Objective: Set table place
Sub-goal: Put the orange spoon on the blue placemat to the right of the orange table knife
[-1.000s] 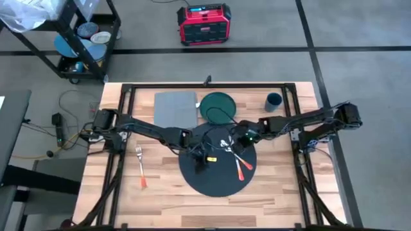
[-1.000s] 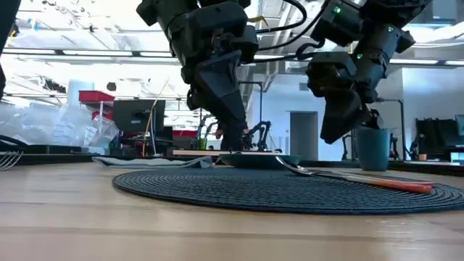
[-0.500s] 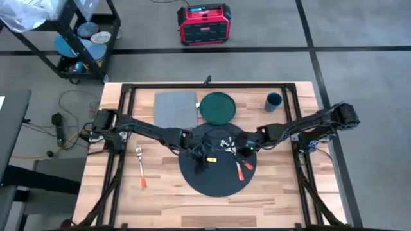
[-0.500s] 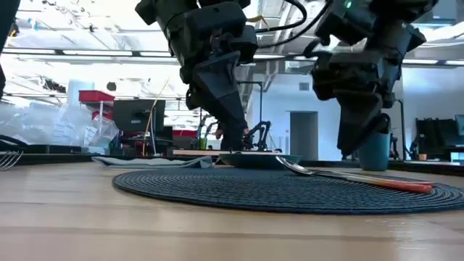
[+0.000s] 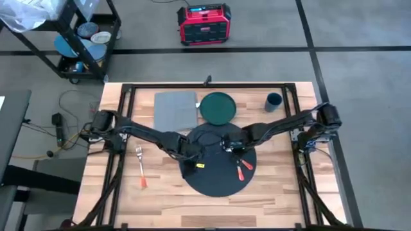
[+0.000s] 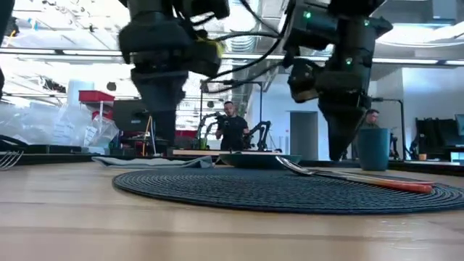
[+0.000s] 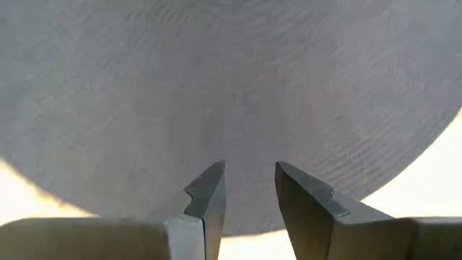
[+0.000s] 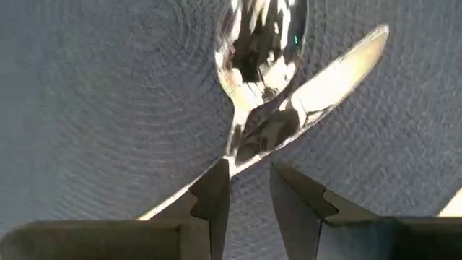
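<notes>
— Light-wood planks on a black tube frame made up the counter (image 5: 282, 186), and the large round charcoal woven placemat (image 5: 212, 179) lay at its middle, nearer the front edge. Which step did it look like?

— Sorting the cutlery, most likely. A shiny metal spoon (image 8: 260, 43) and a metal knife with an orange handle (image 5: 243, 168) lay crossed on the mat's right half. The right pincer (image 5: 232, 145) hung directly above that crossing, its fingers a narrow gap apart and holding nothing.

— And the left pincer (image 5: 191, 165)?

— Over the mat's left part, fingers likewise slightly parted and empty, only bare weave below them.

— What would the next move call for?

— Probably a straight descent onto one utensil, with a grip that would not drag the other along, since they overlapped.

— Room to move?

— Tight at the back: the dark green round plate (image 5: 218, 108) touched or overlapped the mat's far rim, with the grey rectangular cloth napkin (image 5: 175, 109) beside it. The blue cup (image 5: 273, 101) stood well apart at the back right; an orange-handled fork (image 5: 140, 165) lay left of the mat. Bare wood was free in front and to the right.
</notes>
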